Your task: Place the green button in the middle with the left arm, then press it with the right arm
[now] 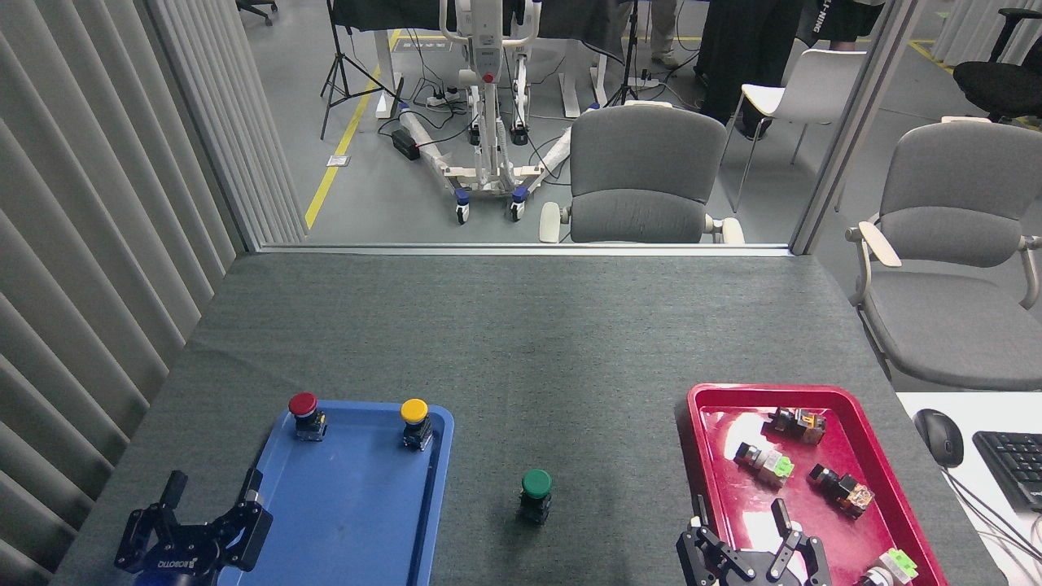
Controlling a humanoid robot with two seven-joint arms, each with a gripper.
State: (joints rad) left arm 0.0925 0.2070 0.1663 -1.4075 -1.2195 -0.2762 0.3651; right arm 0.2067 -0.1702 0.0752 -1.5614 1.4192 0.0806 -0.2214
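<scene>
Sitting open and empty at the blue tray's (358,521) near-left corner, left pincer (210,509); green button (536,494) upright on bare surface mid-gap; right pincer (741,529) open over red tray (883,488). Risk: off-centre press tips the button.

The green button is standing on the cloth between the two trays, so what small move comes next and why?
Probably swing the right end effector left and over the green button. The button stands upright on bare cloth between the blue tray and red tray, and the right end effector hangs open above the red tray, well off to its side.
</scene>
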